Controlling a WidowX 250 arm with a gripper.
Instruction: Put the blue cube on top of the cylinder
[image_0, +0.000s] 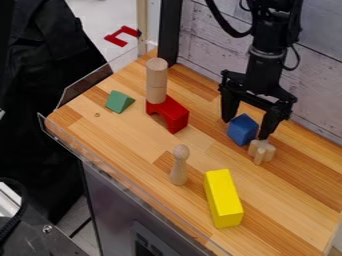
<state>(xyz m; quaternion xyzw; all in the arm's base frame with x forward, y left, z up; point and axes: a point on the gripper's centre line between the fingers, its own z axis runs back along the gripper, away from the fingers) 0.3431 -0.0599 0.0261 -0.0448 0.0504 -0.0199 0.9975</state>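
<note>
The gripper (246, 129) is low over the right part of the table, pointing down with its fingers spread wide. Between and slightly in front of them is the blue cube (242, 131), one finger at its upper left and the other just off its right side. Whether either finger touches it I cannot tell. A tall light-wood cylinder (157, 80) stands upright at the back left, with a seam partway down. Its base is at the rear end of a red arch block (172, 116), and nothing lies on its top.
Close to the right finger is a small wooden piece with rounded lobes (262, 151). A wooden peg figure (180, 166) stands near the front, left of a long yellow block (223, 198). The green triangular block (119, 101) lies at the left. A clear rail (123, 187) borders the front edge.
</note>
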